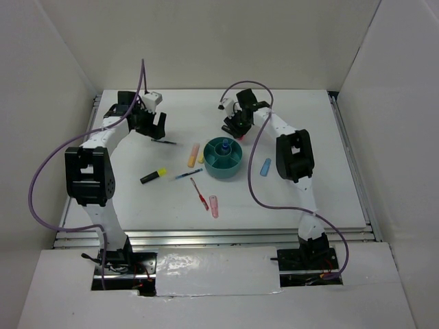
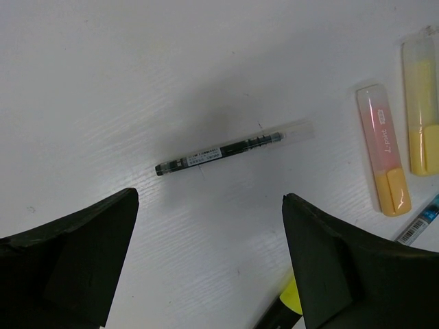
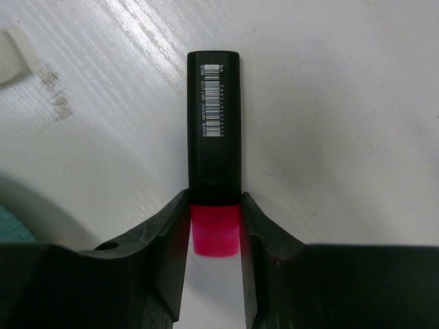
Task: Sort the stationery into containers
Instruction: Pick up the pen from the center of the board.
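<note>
Two claws busy: the right claw [image 3: 214, 205] pinches a black marker [image 3: 214, 130] by its pink end; the left claw [image 2: 209, 197] hangs spread wide over a dark pen [image 2: 219, 152] on the surface [image 2: 89, 75].

White left arm with black joints [image 1: 89, 175] rises from its base at lower left of the top view, elbow bent, reaching to the upper left. Black two-finger left gripper [image 1: 154, 127] [image 2: 209, 199] points down, jaws spread wide, nothing between them. Matching right arm [image 1: 295, 154] goes from lower right up to upper centre. Right gripper [image 1: 233, 128] [image 3: 215, 205] is tipped down, fingers [image 3: 171, 226] clamped on the pink end of a black-barrelled marker [image 3: 214, 123].
</note>
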### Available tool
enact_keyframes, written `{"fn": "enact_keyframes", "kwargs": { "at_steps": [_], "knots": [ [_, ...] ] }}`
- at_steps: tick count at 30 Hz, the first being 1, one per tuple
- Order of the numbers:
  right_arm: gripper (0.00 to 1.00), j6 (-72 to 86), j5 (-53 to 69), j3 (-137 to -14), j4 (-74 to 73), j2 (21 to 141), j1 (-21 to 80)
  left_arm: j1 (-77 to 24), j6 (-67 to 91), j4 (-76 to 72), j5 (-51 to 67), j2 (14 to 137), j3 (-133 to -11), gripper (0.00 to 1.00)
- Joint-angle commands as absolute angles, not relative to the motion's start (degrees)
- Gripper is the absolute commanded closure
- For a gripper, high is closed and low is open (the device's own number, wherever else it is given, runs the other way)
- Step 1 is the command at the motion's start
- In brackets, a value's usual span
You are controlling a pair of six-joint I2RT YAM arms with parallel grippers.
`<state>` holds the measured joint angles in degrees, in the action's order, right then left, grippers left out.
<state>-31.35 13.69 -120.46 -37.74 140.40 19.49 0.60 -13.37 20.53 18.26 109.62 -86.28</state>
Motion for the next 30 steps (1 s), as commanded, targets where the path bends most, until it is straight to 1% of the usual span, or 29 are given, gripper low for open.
{"fn": "enact_keyframes", "kwargs": {
  "at_steps": [1, 2, 3, 4, 9, 13, 14, 16, 17, 18, 20, 22, 27, 30],
  "knots": [
    [0.81, -31.91, 12.04, -122.60, -39.55, 141.15, 19.43, 0.53, -13.80, 19.43, 20.56, 109.25, -87.81, 0.02],
    [0.90, -31.56, 12.04, -123.04, -39.81, 141.15, 19.08, 0.44, -13.80, 18.99, 21.09, 108.90, -87.63, 0.03],
    [0.94, -30.68, 12.13, -123.57, -39.99, 140.98, 18.46, 0.53, -13.97, 18.29, 21.53, 108.81, -87.71, 0.03],
    [1.00, -29.80, 12.39, -123.92, -40.08, 140.37, 17.85, 0.53, -14.06, 17.67, 22.14, 108.55, -87.71, 0.03],
    [1.00, -24.53, 17.57, -124.37, -40.69, 134.93, 13.37, 0.53, -15.46, 13.98, 24.52, 107.23, -88.07, 0.06],
    [1.00, -19.09, 21.18, -121.74, -39.21, 127.72, 10.11, -2.19, -19.94, 7.31, 25.57, 103.37, -86.40, 0.09],
    [1.00, -16.64, 22.92, -120.68, -37.46, 123.96, 9.41, -3.42, -21.43, 6.08, 25.66, 102.58, -85.79, 0.10],
    [1.00, -14.25, 24.69, -118.92, -36.74, 120.95, 8.44, -5.87, -26.52, 2.39, 25.66, 98.64, -81.58, 0.12],
    [1.00, -12.15, 26.18, -118.66, -37.26, 118.68, 8.18, -6.93, -28.54, -2.41, 25.66, 97.13, -79.82, 0.13],
    [1.00, -11.26, 27.15, -118.65, -38.05, 117.96, 8.17, -7.99, -33.52, -4.64, 25.49, 94.42, -75.80, 0.14],
    [1.00, -8.80, 28.82, -117.35, -39.72, 115.33, 8.87, -11.68, -41.09, -9.29, 25.40, 92.12, -70.78, 0.16],
    [1.00, -5.47, 29.61, -115.41, -39.64, 113.39, 10.10, -14.48, -44.37, -12.29, 26.27, 89.22, -67.87, 0.17],
    [1.00, -0.36, 32.60, -112.15, -41.48, 111.10, 13.09, -20.29, -55.80, -18.10, 32.94, 84.91, -60.65, 0.22],
    [1.00, 6.48, 34.01, -109.34, -39.82, 110.31, 13.97, -22.75, -61.24, -21.00, 36.11, 83.76, -57.92, 0.26]
  ]
}}
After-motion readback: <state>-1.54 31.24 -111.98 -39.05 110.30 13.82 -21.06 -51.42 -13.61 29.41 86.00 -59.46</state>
